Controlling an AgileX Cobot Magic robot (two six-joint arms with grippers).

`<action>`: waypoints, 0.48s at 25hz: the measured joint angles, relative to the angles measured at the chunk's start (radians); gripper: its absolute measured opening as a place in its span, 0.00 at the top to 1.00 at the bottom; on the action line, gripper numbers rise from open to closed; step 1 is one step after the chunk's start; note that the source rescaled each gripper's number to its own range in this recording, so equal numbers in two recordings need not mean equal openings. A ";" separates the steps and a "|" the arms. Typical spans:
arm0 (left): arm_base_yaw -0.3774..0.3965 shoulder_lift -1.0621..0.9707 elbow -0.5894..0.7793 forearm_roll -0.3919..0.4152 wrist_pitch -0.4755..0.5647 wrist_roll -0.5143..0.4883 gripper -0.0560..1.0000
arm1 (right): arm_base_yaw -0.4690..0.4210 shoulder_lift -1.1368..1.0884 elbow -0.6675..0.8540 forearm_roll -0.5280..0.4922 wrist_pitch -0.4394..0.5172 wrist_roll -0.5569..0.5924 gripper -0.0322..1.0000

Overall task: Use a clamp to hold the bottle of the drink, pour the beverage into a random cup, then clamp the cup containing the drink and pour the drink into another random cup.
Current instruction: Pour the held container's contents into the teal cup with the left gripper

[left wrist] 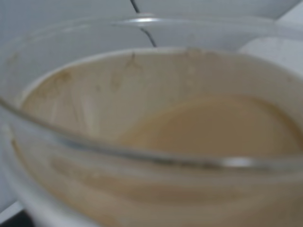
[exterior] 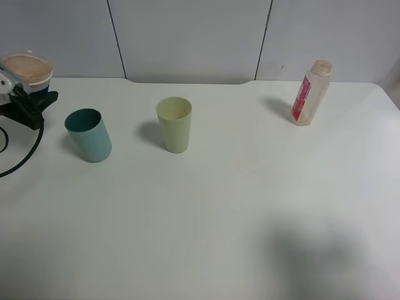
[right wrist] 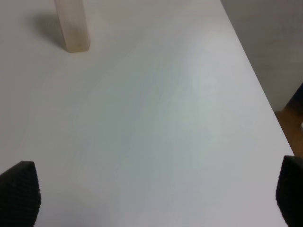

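The first pour looks done. The bottle of the drink (exterior: 310, 94) stands upright on the tabletop (exterior: 237, 206), well to the right of the pale yellow-green tumbler (exterior: 174, 124), with its neck uncapped and its translucent body looking drained. The beverage (exterior: 26, 64) sits as an opaque brown-pink pool in the blue-sleeved cup (exterior: 41, 80). That cup is far to the left of the pale yellow-green tumbler and looks to be off the tabletop. It is upright in the left gripper (exterior: 19, 94), whose fingers are clenched on its sleeve. The left wrist view is filled by the cup's clear rim and wall (left wrist: 42, 198), with the liquid (left wrist: 213, 125) lying roughly level inside. The teal tumbler (exterior: 87, 134) stands between the held cup and the pale yellow-green tumbler. No pale liquid shows in its dark inside, so the second pour appears not yet begun. What seems left is to bring the cup over the teal tumbler, tip it and empty it. The right gripper (right wrist: 151, 198) is out of the exterior high view. Its own camera shows its fingers (right wrist: 19, 189) spread wide over bare tabletop with nothing between them, and the bottle (right wrist: 72, 26) well apart from them.
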 joint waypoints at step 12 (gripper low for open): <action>-0.036 0.050 -0.001 -0.085 -0.046 0.019 0.94 | 0.000 0.000 0.000 0.000 0.000 0.000 0.00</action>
